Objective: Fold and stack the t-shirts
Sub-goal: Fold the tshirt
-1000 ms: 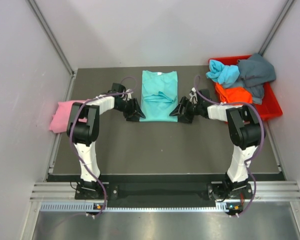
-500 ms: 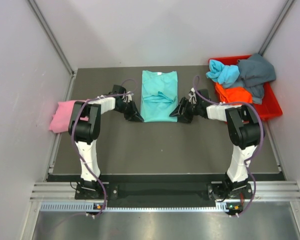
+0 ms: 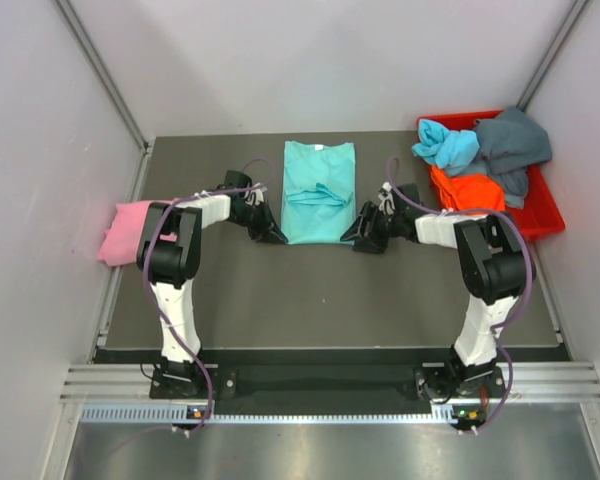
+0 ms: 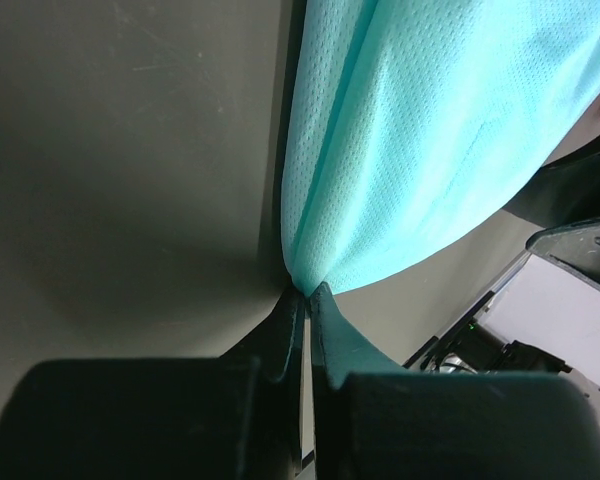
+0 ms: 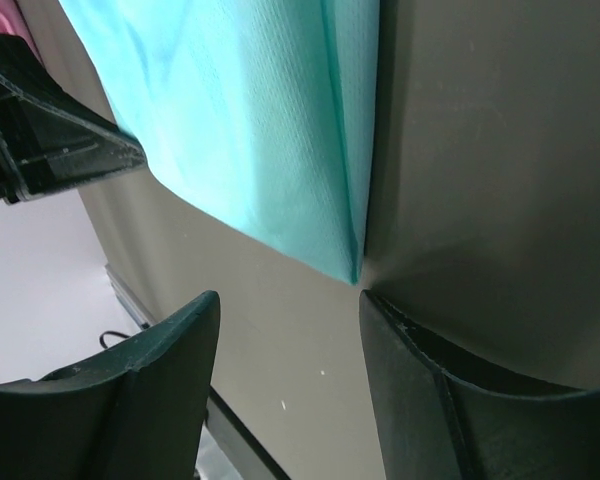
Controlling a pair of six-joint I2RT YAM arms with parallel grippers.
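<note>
Dark grey worktop (image 3: 320,290) carries teal t-shirt (image 3: 318,190), flat at far centre. Red bin (image 3: 542,218) far right holds light blue t-shirt (image 3: 448,145), orange t-shirt (image 3: 470,188), grey-blue t-shirt (image 3: 515,145). Pink t-shirt (image 3: 128,232) at left edge. Left hand (image 4: 304,298) clenched on teal t-shirt's near-left corner. Right hand (image 5: 290,300) released, fingers spread either side of near-right corner.

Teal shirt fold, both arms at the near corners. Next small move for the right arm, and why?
Probably ease the right gripper forward a touch and close it on the near corner of the teal t-shirt. Its jaws stand open with that corner just ahead of the gap, while the left gripper looks shut on its own corner.
</note>
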